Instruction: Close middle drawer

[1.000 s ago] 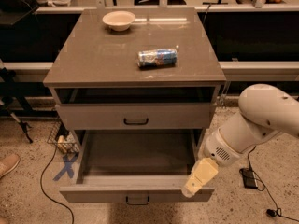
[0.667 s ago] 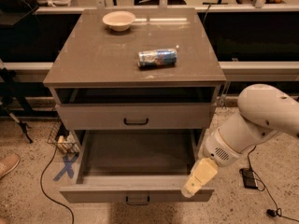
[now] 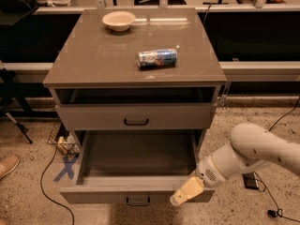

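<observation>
Middle drawer [image 3: 136, 156], lower centre, stood pulled out beneath the top drawer [image 3: 93, 117]. The hand [image 3: 186, 192] sat at the right end of its front panel; open or closed could not be told.

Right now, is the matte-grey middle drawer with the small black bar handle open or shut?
Open. The middle drawer is pulled far out, showing its bare grey inside. The gripper is at the front panel's right end.

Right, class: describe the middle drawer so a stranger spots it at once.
Find the grey cabinet with a bowl and a can on top. The middle drawer sits just below the top drawer. It alone is pulled far out, empty, with the robot's hand at its front's right end.
</observation>
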